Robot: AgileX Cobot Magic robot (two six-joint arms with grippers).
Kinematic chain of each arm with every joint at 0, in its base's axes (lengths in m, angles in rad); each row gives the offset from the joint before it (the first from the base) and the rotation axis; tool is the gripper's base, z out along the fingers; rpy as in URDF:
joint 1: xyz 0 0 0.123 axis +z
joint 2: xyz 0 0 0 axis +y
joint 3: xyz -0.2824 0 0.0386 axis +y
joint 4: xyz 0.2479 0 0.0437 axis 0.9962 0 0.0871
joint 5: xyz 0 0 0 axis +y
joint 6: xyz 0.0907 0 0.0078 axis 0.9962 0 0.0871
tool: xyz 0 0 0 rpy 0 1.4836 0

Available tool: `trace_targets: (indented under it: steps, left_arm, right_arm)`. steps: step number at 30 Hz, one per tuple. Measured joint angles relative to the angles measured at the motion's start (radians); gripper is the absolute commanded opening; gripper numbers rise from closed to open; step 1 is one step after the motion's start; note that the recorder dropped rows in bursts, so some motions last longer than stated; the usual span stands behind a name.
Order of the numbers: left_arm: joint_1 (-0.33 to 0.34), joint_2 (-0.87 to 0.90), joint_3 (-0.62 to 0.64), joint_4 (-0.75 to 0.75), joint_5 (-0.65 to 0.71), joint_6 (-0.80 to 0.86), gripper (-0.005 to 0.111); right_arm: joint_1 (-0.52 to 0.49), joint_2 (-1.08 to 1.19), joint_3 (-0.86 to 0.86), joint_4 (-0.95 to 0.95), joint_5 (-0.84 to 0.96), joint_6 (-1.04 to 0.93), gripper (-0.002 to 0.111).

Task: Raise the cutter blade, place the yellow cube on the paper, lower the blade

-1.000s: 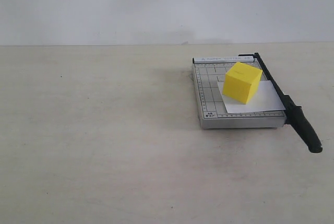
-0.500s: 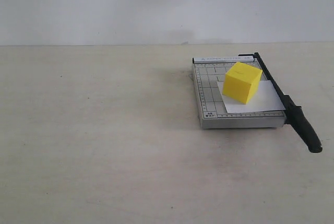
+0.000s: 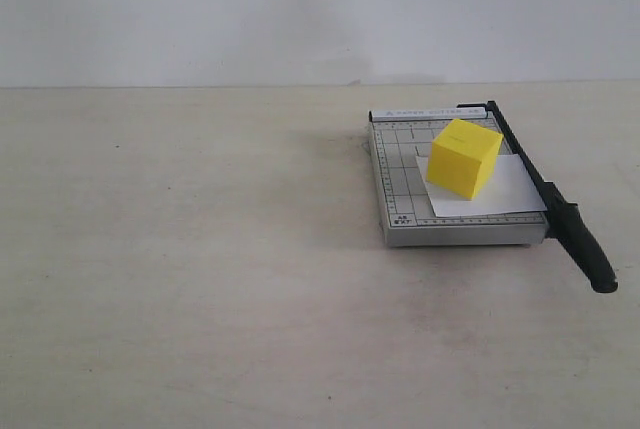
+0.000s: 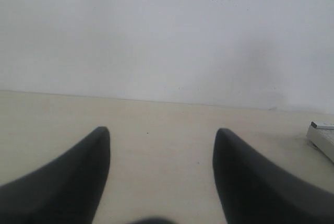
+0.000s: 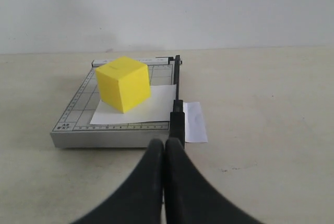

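Note:
The yellow cube [image 3: 464, 157] [image 5: 122, 83] rests on the white paper [image 3: 500, 189] [image 5: 151, 106], which lies on the grey gridded cutter base [image 3: 400, 179] [image 5: 78, 109]. The black blade arm [image 3: 525, 164] [image 5: 177, 83] lies down along the base's right edge, its handle [image 3: 585, 247] pointing toward the front. A strip of paper [image 5: 194, 122] sticks out past the blade. My right gripper [image 5: 165, 144] is shut and empty, just short of the handle end. My left gripper [image 4: 162, 132] is open over bare table, far from the cutter. Neither gripper shows in the exterior view.
The beige table [image 3: 200, 249] runs to a white wall [image 3: 300, 9] behind. A corner of the cutter [image 4: 323, 138] shows at the edge of the left wrist view.

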Motion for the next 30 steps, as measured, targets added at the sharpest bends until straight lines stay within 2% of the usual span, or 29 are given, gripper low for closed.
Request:
trace_targets:
  steps: [30]
  left_arm:
    - [-0.005, 0.0, 0.0, 0.0, 0.0, 0.0, 0.056]
  right_arm:
    - [0.0, 0.0, 0.0, -0.002, -0.01, 0.004, 0.0]
